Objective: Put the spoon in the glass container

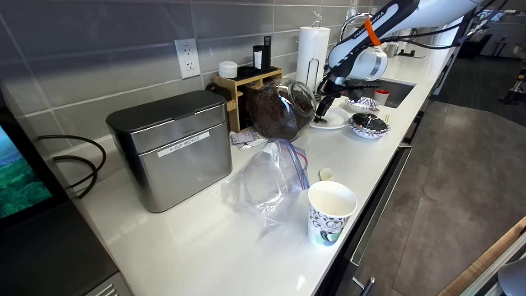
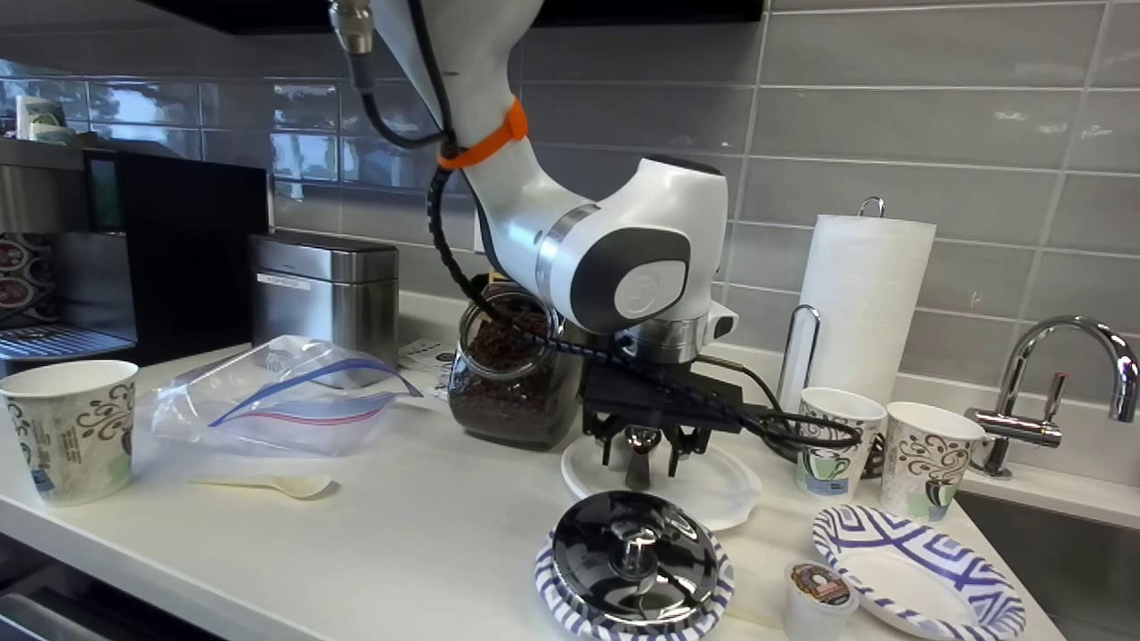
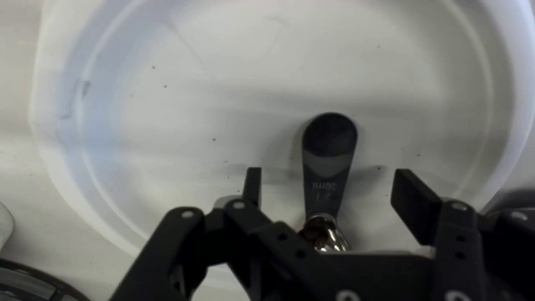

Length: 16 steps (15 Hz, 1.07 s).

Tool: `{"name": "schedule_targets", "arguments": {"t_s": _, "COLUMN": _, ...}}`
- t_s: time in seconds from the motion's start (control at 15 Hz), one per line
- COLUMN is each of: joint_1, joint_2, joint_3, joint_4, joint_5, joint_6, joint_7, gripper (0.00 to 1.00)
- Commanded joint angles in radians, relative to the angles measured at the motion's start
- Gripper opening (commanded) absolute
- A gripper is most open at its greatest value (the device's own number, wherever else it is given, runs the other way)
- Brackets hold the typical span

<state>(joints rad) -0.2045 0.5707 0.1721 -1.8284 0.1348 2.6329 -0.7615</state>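
A metal scoop-like spoon [image 3: 328, 161] marked 30ml lies on a white plate [image 3: 167, 125]. In the wrist view its dark flat handle shows, and its shiny bowl end is partly hidden by my gripper. It also shows in an exterior view [image 2: 639, 472]. My gripper [image 3: 328, 179] is open, pointing down, with one finger on each side of the handle and a gap to both. The glass container [image 2: 512, 405] is a tilted, wide-mouthed jar of dark brown contents beside the plate, in both exterior views [image 1: 279, 111]. Its mouth looks uncovered.
A shiny lid on a patterned bowl [image 2: 632, 561] stands near the plate. Paper cups [image 2: 842, 436], a patterned dish [image 2: 917, 579] and a small pod [image 2: 818, 596] lie toward the sink. A plastic bag [image 1: 267, 176], pale plastic spoon [image 2: 298, 485] and steel bin [image 1: 185, 152] are around the jar.
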Motion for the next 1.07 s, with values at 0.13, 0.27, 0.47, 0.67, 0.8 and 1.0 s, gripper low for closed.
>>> {"name": "schedule_targets", "arguments": {"t_s": 0.13, "joint_1": -0.004, "joint_2": 0.012, "joint_3": 0.001, "joint_4": 0.026, "joint_5": -0.012, "joint_6": -0.079, "joint_7": -0.02, "gripper": 0.76}}
{"name": "schedule_targets", "arguments": {"t_s": 0.27, "joint_1": -0.002, "joint_2": 0.011, "joint_3": -0.003, "joint_4": 0.028, "joint_5": -0.013, "joint_6": -0.089, "joint_7": -0.019, "gripper": 0.64}}
{"name": "schedule_targets", "arguments": {"t_s": 0.47, "joint_1": 0.001, "joint_2": 0.012, "joint_3": -0.008, "joint_4": 0.03, "joint_5": -0.014, "joint_6": -0.091, "joint_7": -0.015, "gripper": 0.39}}
{"name": "schedule_targets", "arguments": {"t_s": 0.67, "joint_1": 0.002, "joint_2": 0.011, "joint_3": -0.013, "joint_4": 0.033, "joint_5": -0.016, "joint_6": -0.089, "joint_7": -0.012, "gripper": 0.15}}
{"name": "schedule_targets", "arguments": {"t_s": 0.8, "joint_1": 0.001, "joint_2": 0.011, "joint_3": -0.016, "joint_4": 0.033, "joint_5": -0.016, "joint_6": -0.089, "joint_7": -0.01, "gripper": 0.07}}
{"name": "schedule_targets", "arguments": {"t_s": 1.0, "joint_1": 0.0, "joint_2": 0.01, "joint_3": -0.017, "joint_4": 0.032, "joint_5": -0.015, "joint_6": -0.089, "joint_7": -0.012, "gripper": 0.08}}
